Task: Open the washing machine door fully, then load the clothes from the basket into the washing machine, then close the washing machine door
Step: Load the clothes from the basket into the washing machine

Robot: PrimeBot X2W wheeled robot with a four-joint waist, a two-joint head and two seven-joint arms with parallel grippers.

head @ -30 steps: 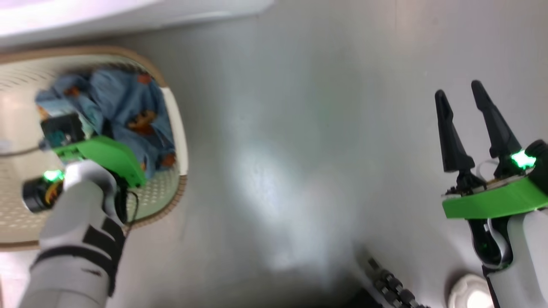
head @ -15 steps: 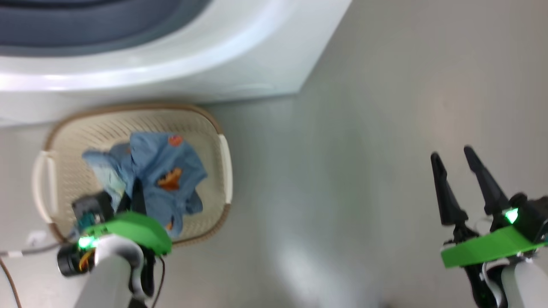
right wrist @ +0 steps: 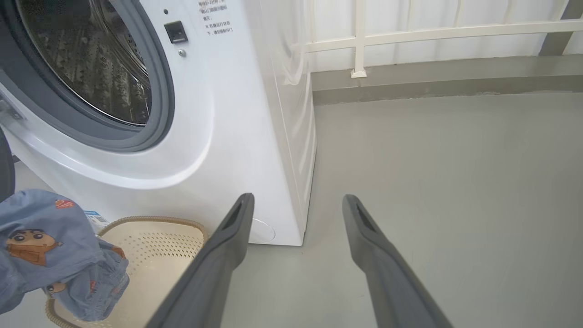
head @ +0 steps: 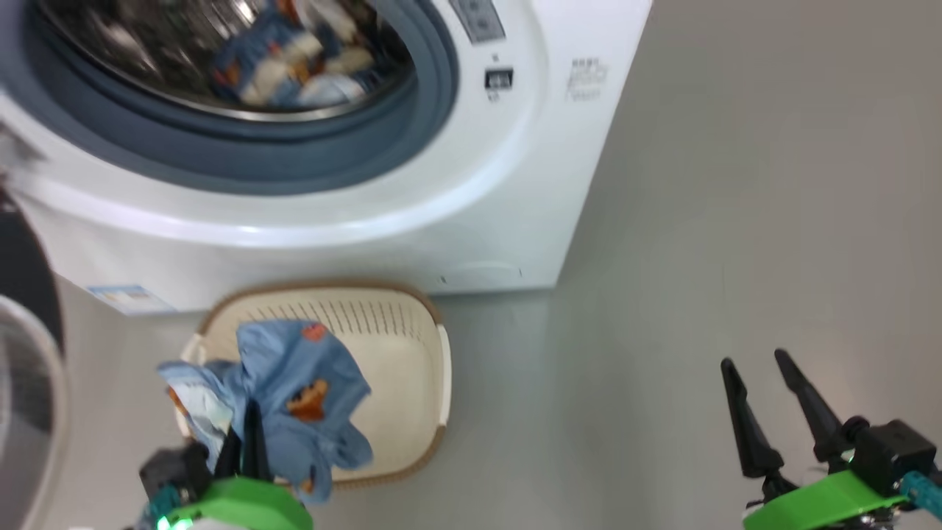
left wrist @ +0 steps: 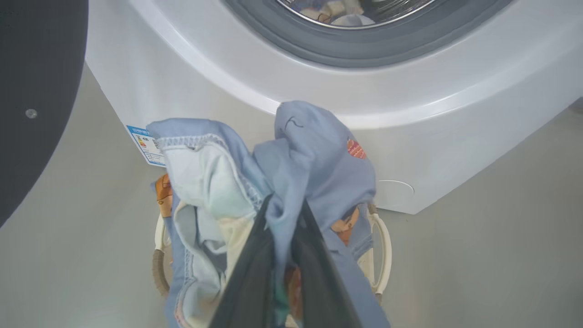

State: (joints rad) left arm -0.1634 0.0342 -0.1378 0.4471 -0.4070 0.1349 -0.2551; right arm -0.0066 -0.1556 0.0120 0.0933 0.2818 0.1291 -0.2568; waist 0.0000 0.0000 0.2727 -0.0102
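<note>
Clothes (left wrist: 314, 173) clamped in left fingers (left wrist: 248, 282) need lifting clear of the basket (head: 397, 353), deep into the drum (head: 110, 37); right fingers (right wrist: 218, 264) spread, empty.

Clothes (head: 294, 390) now higher above basket (head: 412, 353).

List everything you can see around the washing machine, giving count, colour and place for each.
washing machine: one, white, top left of head view
washing machine door: one, black-rimmed, open at left
floor: grey, all around
basket: one, cream, on floor before the machine
clothes: one light-blue bundle held over the basket; more in the drum
label sticker: one, blue, machine's lower front
railing: one, white, behind, right wrist view
left end effector: shut on clothes
right end effector: open, holding nothing
</note>
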